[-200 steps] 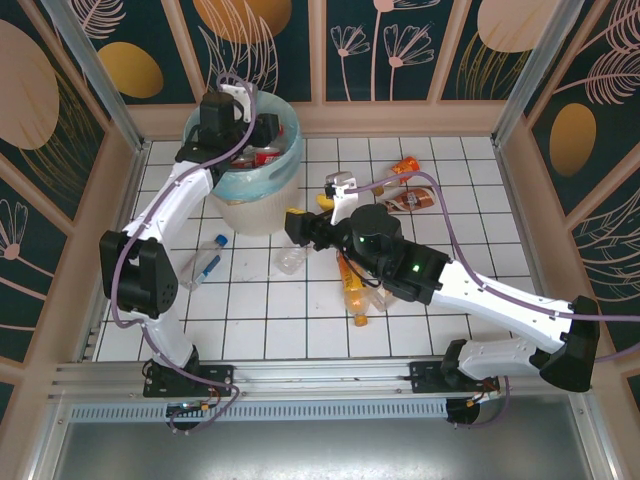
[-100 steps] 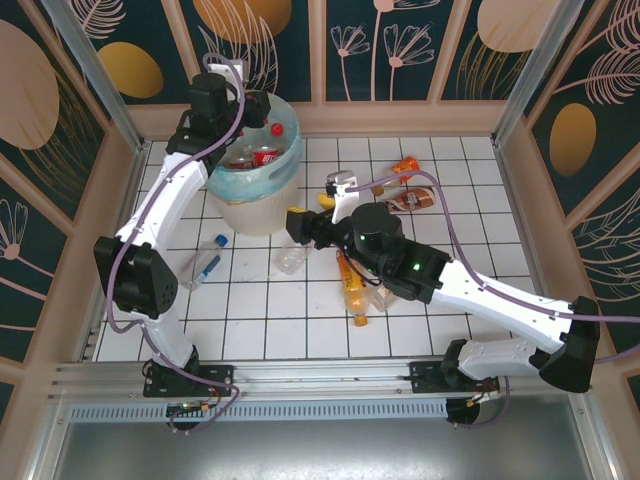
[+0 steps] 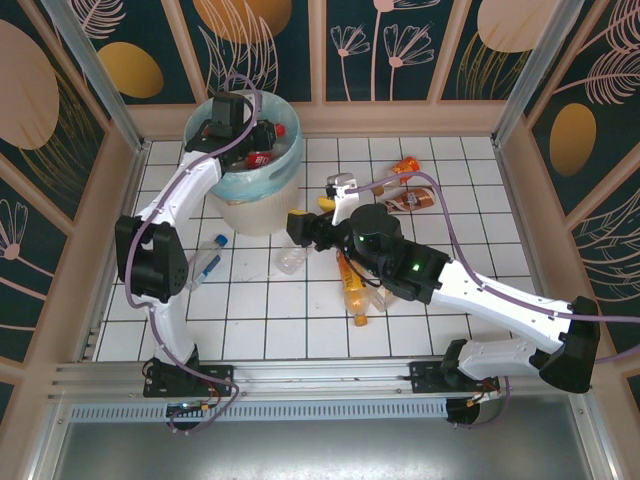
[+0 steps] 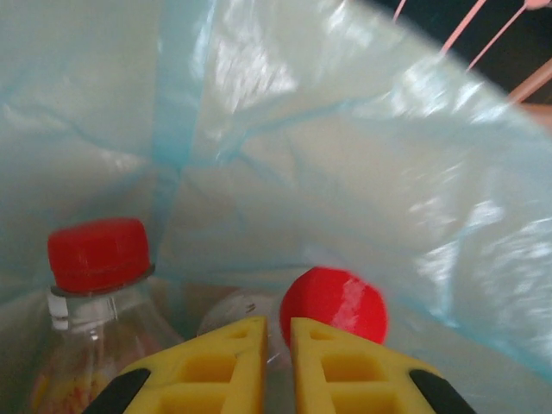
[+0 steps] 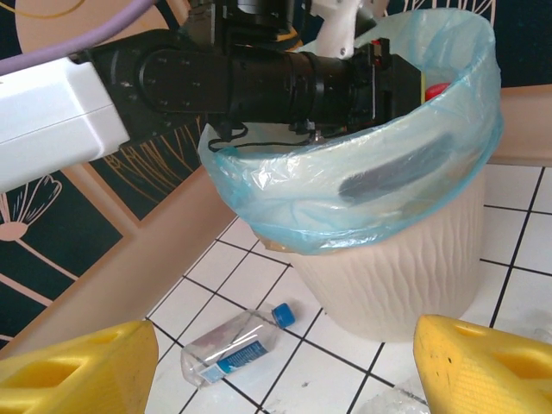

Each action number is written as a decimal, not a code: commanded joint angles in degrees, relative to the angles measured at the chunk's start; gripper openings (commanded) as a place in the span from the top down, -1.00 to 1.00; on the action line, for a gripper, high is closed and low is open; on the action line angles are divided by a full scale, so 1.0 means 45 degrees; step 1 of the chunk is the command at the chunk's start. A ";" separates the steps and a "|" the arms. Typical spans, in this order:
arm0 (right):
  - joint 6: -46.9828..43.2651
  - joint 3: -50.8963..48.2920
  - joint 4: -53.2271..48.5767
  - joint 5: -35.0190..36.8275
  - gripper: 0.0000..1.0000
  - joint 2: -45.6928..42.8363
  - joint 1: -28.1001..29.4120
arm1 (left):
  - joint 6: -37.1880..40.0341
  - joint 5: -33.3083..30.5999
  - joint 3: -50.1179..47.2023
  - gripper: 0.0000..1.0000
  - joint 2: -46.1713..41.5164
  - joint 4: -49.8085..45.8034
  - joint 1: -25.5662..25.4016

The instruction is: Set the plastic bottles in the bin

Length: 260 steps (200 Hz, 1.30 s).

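The bin (image 3: pixel 250 208) stands at the back left, a light blue bag (image 4: pixel 345 172) folded over its rim. My left gripper (image 3: pixel 243 132) hangs inside its mouth, shut and with nothing between its yellow fingers (image 4: pixel 216 362). Just below them lie two clear plastic bottles with red caps (image 4: pixel 97 254) (image 4: pixel 335 304). My right gripper (image 3: pixel 292 227) hovers open over the tiles right of the bin (image 5: pixel 397 267), above a crumpled clear bottle (image 3: pixel 291 261). A clear bottle with a blue cap (image 3: pixel 205 262) (image 5: pixel 237 345) lies left of the bin. Orange bottles (image 3: pixel 351 287) lie under my right arm.
More bottles lie at the back middle: an orange one (image 3: pixel 403 167) and a brown one (image 3: pixel 415 198). Low pink walls (image 3: pixel 400 118) ring the white tiled floor. My left arm's black forearm (image 5: pixel 259 82) crosses above the bin's rim.
My left gripper has closed from half open, and its arm rose a little and came back down over the bin's mouth. The right arm has not moved.
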 commanded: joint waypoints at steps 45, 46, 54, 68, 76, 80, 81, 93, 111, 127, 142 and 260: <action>0.0246 0.0142 -0.0137 -0.0047 -0.57 -0.0291 -0.0086 | -0.0276 0.0694 0.2627 0.42 -0.0314 -0.0919 -0.0020; 0.0246 0.0150 -0.0142 -0.0052 -0.57 -0.0282 -0.0086 | -0.0287 0.0713 0.2700 0.40 -0.0335 -0.0920 -0.0023; 0.0246 0.0230 -0.0213 -0.0086 -0.57 -0.0259 -0.0081 | -0.0317 0.0704 0.3221 0.32 -0.0562 -0.0941 -0.0025; 0.0260 0.0378 -0.0361 -0.0126 -0.57 -0.0180 -0.0085 | -0.0318 0.0620 0.3792 0.27 -0.1086 -0.0898 -0.0023; 0.0299 0.0455 -0.0454 -0.0135 -0.57 -0.0096 -0.0084 | -0.0283 0.0510 0.3867 0.25 -0.1492 -0.0812 -0.0026; 0.0328 0.0497 -0.0541 -0.0143 -0.56 -0.0055 -0.0085 | -0.0247 0.0416 0.3825 0.25 -0.1727 -0.0762 -0.0015; 0.0336 0.0513 -0.0541 -0.0142 -0.56 -0.0037 -0.0076 | -0.0233 0.0389 0.3797 0.25 -0.1783 -0.0744 -0.0015; 0.0442 0.0652 -0.0752 -0.0172 -0.56 0.0135 -0.0067 | -0.0025 0.0071 0.3285 0.24 -0.2643 -0.0536 -0.0021; 0.0872 0.0948 -0.1227 0.0161 -0.55 0.0572 -0.0047 | 0.0396 -0.0539 0.1740 0.21 -0.4328 -0.0094 -0.0013; 0.1495 0.1392 -0.1976 0.0656 -0.55 0.1182 -0.0028 | 0.0971 -0.0944 -0.0387 0.17 -0.6048 0.0575 -0.0024; 0.2078 0.1844 -0.2726 0.1020 -0.54 0.1830 0.0011 | 0.1642 -0.1133 -0.2845 0.08 -0.7901 0.1396 -0.0019; 0.8033 0.2516 -0.4857 0.2391 -0.57 0.5987 0.0925 | -0.0338 -0.5247 -1.2526 -0.17 -1.7183 -0.0372 -0.0017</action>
